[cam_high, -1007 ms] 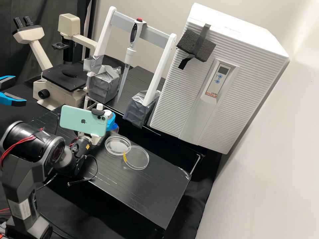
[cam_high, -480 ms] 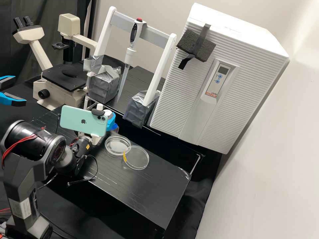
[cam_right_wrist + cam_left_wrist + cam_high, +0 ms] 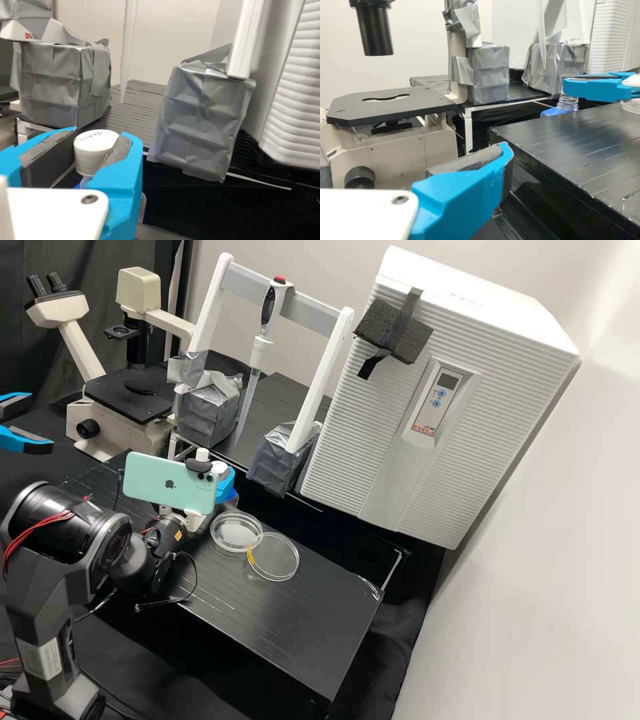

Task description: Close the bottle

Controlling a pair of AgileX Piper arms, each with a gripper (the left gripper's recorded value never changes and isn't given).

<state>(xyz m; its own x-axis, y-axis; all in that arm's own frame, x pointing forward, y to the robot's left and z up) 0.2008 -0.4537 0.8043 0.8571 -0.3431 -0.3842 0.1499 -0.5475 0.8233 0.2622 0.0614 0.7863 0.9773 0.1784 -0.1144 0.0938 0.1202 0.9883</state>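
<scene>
The right gripper (image 3: 90, 144) is pinching a white cap (image 3: 96, 149) between its blue fingers (image 3: 122, 167) just above the clear bottle (image 3: 568, 103), which is standing by the far edge of the black bench (image 3: 580, 150), while the left gripper (image 3: 30, 421) is hanging near the microscope (image 3: 100, 400), well apart, its jaws parted.

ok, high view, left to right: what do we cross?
Open left gripper with blue fingers → beige lab microscope → mint-green phone → two clear round petri dishes → tall white ribbed cabinet.
</scene>
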